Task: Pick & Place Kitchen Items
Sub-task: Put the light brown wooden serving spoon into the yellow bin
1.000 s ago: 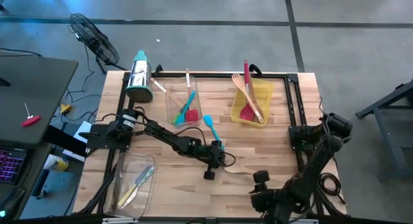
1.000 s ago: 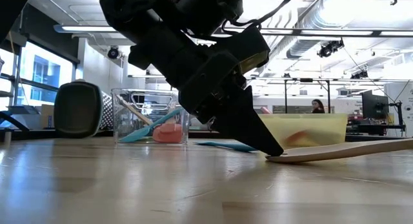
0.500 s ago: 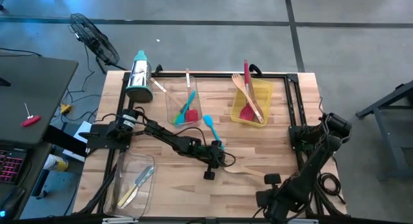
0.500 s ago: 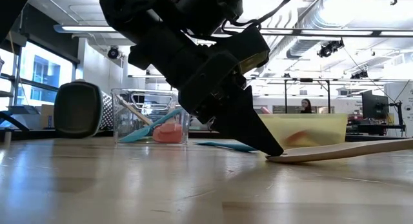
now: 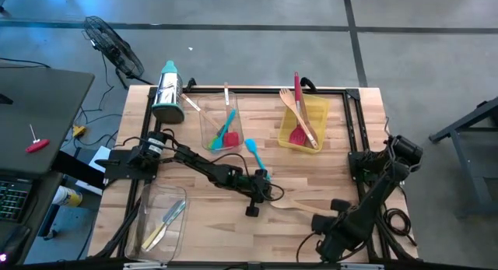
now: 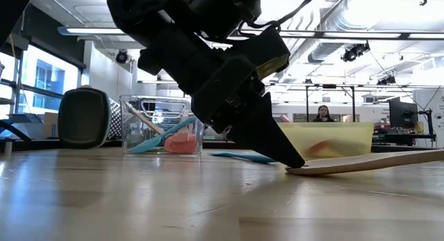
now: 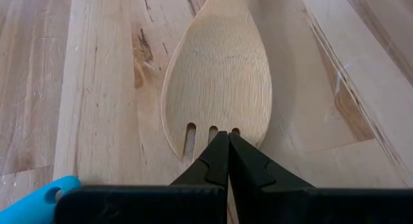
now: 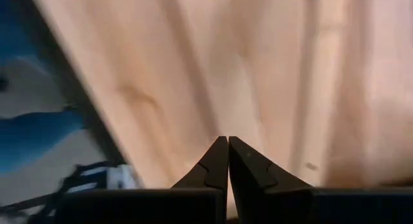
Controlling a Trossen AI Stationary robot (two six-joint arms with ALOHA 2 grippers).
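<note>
Two grippers pinched shut: our right gripper (image 5: pixel 325 247) just closed empty while retreating; left gripper (image 7: pixel 228 158) unchanged, tips resting on wooden fork (image 7: pixel 217 82), lift pending.

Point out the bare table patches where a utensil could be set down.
Bare wood lies between the yellow bin and the right gripper, and between the left gripper and the near clear bin. The middle is crowded: the left gripper sits shut at the wooden fork, blue spatula beside it.

Steel grater (image 5: pixel 167 92) lying beside clear bin (image 5: pixel 220 128); yellow bin (image 5: pixel 305 124) apart.
</note>
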